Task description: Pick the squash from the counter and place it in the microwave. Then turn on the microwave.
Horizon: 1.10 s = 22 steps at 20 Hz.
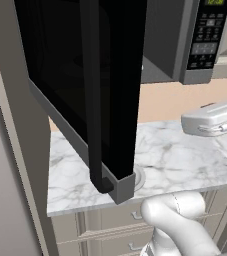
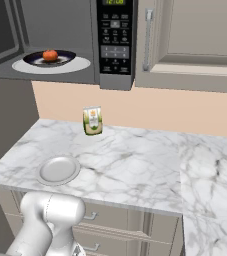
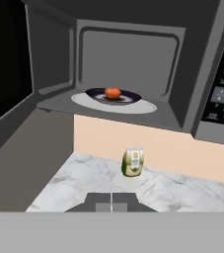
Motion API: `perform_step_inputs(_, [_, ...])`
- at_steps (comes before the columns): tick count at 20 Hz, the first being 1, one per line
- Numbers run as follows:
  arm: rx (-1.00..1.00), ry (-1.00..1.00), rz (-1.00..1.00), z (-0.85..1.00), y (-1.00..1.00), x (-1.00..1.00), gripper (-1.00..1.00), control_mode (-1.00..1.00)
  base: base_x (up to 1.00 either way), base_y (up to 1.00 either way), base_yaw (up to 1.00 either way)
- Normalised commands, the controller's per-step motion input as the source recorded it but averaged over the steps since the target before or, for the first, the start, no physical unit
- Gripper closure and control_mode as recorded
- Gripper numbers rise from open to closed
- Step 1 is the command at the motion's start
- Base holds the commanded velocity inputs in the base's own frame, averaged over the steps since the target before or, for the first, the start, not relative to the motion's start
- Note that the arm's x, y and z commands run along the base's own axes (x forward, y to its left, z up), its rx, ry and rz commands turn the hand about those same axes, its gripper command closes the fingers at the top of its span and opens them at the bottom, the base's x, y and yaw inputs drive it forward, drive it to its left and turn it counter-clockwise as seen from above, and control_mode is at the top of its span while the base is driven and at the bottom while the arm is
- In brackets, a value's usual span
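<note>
The squash (image 3: 112, 92) is a small orange-red lump on a dark dish inside the open microwave (image 3: 128, 54), centred on the pale turntable. It also shows in the right base view as the squash (image 2: 50, 55) in the cavity. My gripper (image 3: 112, 203) is shut with nothing in it, its fingertips together, back from the microwave and above the counter (image 3: 84, 178). The microwave door (image 1: 92, 85) stands swung wide open toward the base, and the button panel (image 2: 115, 37) is to the right of the cavity. My white hand (image 1: 210, 120) hovers over the counter's left part.
A green-and-white carton (image 2: 92, 120) stands on the counter (image 2: 135, 160) by the back wall, below the microwave. A white plate (image 2: 58, 169) lies near the front left edge. Beige upper cabinets (image 2: 195, 35) hang right of the microwave, with drawers below the counter.
</note>
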Motion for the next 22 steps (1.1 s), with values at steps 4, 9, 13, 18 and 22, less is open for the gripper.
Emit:
perform_step_inputs(4, [-0.02,-0.06,0.0,0.0,0.0,-0.33,1.0,-1.0,0.0,0.0,0.0])
perform_step_inputs(9, [-0.01,-0.06,0.0,0.0,0.03,-0.31,1.0,-1.0,0.0,0.0,0.0])
perform_step_inputs(13, [0.0,-0.06,0.0,0.0,0.08,-0.28,1.0,-1.0,0.0,0.0,0.0])
perform_step_inputs(18, [0.0,-0.08,0.0,0.02,0.09,-0.3,1.0,-1.0,0.0,0.0,0.0])
perform_step_inputs(22, [0.0,-0.07,0.0,0.01,0.12,-0.25,1.0,-1.0,0.0,0.0,0.0])
